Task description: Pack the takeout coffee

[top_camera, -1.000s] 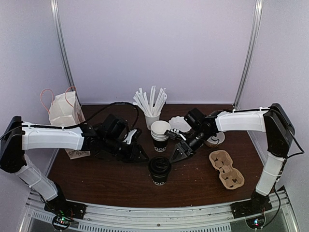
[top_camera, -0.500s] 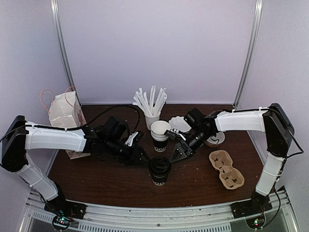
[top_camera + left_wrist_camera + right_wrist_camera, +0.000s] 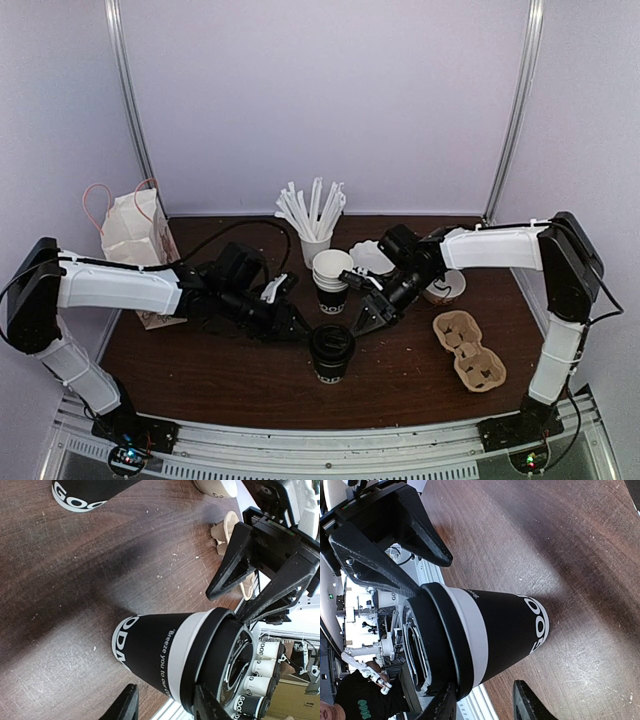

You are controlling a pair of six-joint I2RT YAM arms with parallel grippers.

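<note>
The takeout coffee is a black cup with white lettering and a black lid, standing upright at the table's front middle. My left gripper is open just left of and behind it. In the left wrist view the cup stands right in front of the spread fingertips of that gripper, which hold nothing. My right gripper is open just right of and behind the cup. In the right wrist view the cup fills the space ahead of that gripper. The two grippers face each other across the cup.
A stack of white paper cups stands just behind the coffee. Behind it are a cup of white stirrers and a cream bowl. A cardboard cup carrier lies front right. A white paper bag stands back left.
My left gripper has barely moved, still close to the coffee cup. My right gripper has barely moved. The cup has stayed put.
</note>
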